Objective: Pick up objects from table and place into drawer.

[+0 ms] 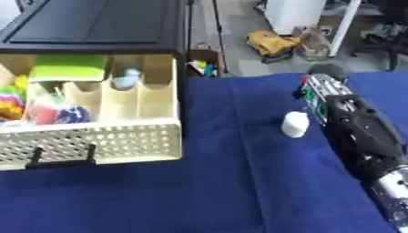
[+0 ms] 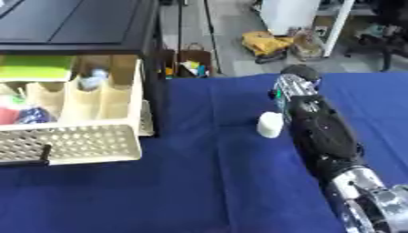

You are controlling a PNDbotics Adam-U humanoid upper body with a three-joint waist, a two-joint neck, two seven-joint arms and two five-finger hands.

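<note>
A small white cylinder [image 1: 295, 124] stands upright on the blue tablecloth [image 1: 231, 182], right of centre. My right arm comes in from the lower right, and its hand [image 1: 318, 88] lies just right of and beyond the cylinder, close to it. The hand's fingers are hidden, and I cannot tell whether it touches the cylinder. At the left the cream drawer [image 1: 95, 143] is pulled open from the black cabinet [image 1: 95, 25]. Its compartments hold a green item [image 1: 68, 68], a pale blue item [image 1: 125, 79] and colourful things [image 1: 48, 111]. My left hand shows in neither view.
The drawer's perforated front wall has a black handle [image 1: 60, 157] and juts over the cloth at the left. Beyond the table's far edge, the floor holds a yellow bag [image 1: 271, 43] and a small box [image 1: 203, 63] of items.
</note>
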